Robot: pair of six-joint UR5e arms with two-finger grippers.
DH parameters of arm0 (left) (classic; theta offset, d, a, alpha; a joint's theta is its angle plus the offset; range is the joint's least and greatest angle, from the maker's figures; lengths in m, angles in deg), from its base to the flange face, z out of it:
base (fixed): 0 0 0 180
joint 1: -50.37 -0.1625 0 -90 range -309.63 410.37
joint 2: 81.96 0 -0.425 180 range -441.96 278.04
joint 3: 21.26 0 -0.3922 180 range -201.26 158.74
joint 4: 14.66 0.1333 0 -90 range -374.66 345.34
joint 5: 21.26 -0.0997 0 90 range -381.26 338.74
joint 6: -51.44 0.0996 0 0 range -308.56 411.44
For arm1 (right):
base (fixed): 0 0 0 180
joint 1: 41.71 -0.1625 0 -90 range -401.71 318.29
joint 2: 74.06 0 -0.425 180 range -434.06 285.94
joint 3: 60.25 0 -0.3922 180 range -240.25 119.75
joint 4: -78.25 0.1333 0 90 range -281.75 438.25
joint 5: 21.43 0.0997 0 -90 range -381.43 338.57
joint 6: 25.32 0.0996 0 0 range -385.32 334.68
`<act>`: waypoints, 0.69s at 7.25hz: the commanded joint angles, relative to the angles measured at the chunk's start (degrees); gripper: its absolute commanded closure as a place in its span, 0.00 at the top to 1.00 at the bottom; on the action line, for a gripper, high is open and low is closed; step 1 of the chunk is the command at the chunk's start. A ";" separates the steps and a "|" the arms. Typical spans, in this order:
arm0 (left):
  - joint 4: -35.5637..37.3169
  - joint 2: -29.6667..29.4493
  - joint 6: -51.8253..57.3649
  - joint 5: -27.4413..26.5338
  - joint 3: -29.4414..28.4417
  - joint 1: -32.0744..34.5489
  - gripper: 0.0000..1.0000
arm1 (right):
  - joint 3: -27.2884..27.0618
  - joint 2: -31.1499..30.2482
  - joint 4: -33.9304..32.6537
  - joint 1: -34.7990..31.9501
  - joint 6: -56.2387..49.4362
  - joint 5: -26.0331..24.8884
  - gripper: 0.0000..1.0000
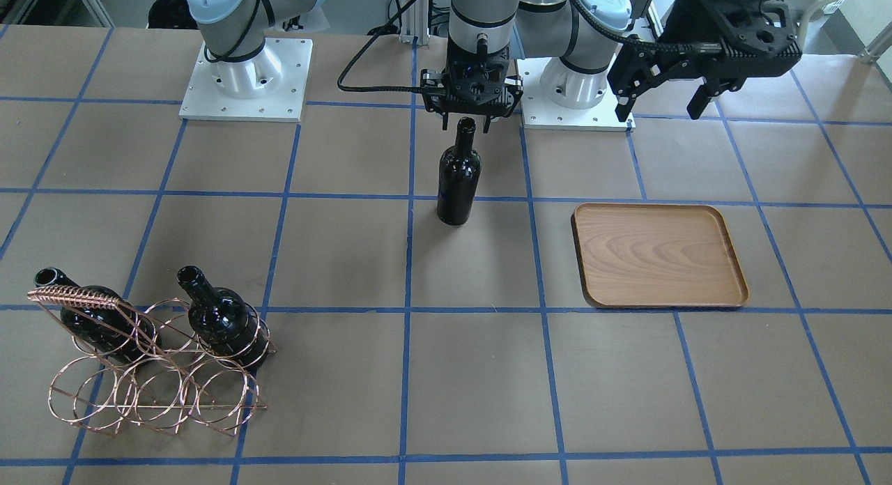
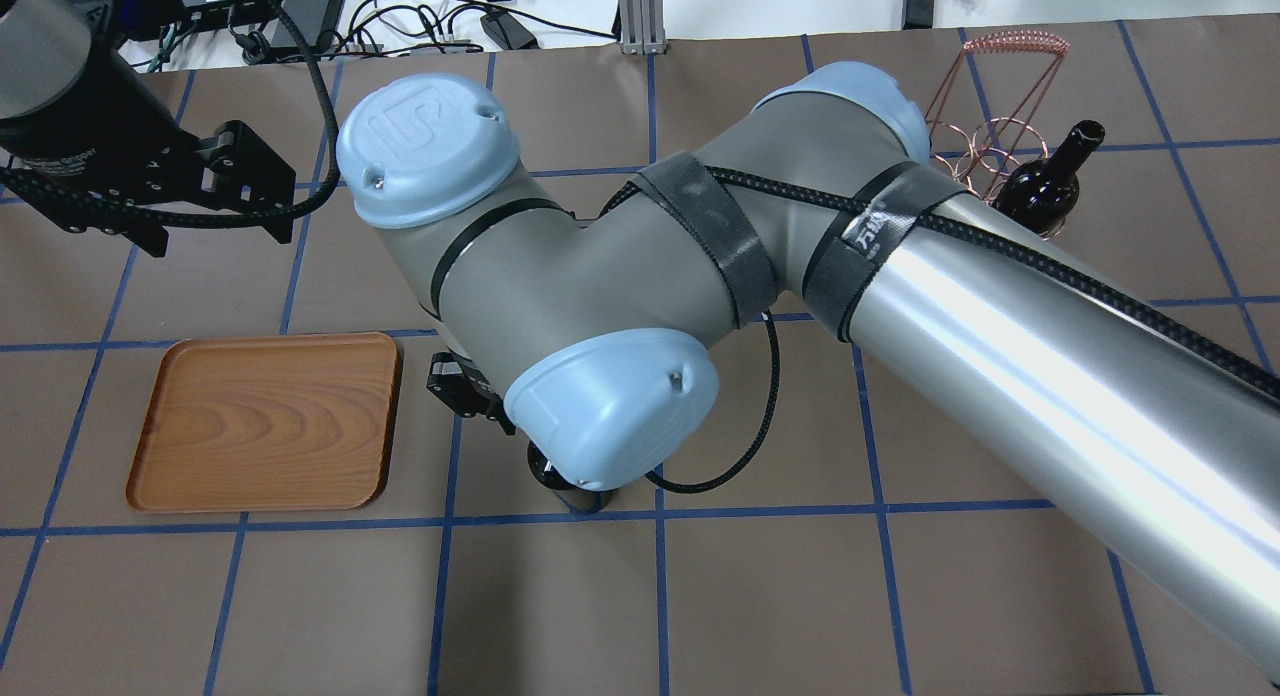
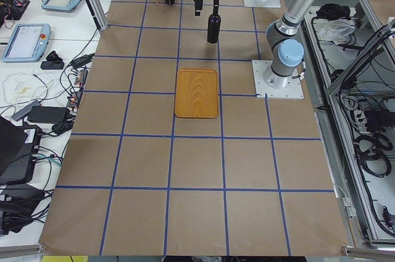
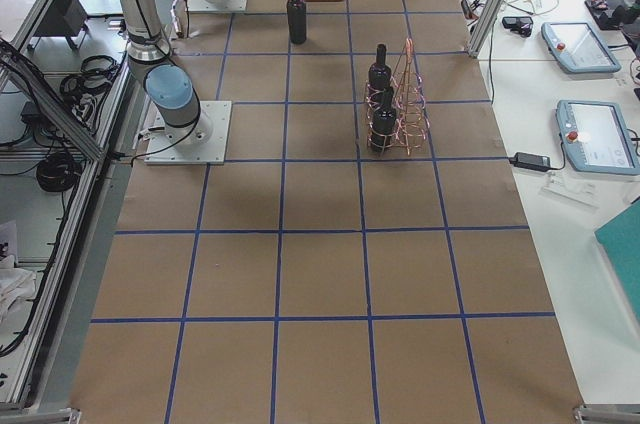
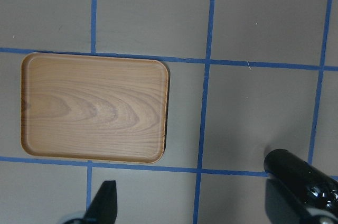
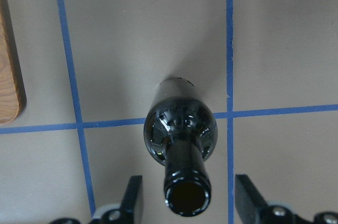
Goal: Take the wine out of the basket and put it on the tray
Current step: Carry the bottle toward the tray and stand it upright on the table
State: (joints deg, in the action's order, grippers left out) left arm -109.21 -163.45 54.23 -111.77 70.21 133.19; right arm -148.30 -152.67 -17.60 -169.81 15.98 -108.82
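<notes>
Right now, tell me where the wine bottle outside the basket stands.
In the front-facing view the wine bottle stands upright near the view's centre, directly below the right gripper, with the tray to its right in that view.

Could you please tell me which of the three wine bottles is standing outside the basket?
The wine standing upright on the table, just below the open right end effector. The other two bottles sit in the basket.
</notes>
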 commanded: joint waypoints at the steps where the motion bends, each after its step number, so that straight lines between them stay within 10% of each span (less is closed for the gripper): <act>1: -0.19 -0.24 0.20 -0.19 0.12 0.05 1.00 | 0.85 -0.75 0.23 1.43 -0.77 -0.77 0.79; 5: -0.73 -1.03 5.66 -0.98 0.21 1.19 1.00 | 0.77 -8.57 4.80 18.27 -19.26 -2.26 0.78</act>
State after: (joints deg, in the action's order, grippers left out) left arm -110.14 -164.35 60.11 -112.92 70.35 133.60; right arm -147.55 -159.24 -14.44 -158.20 3.76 -110.68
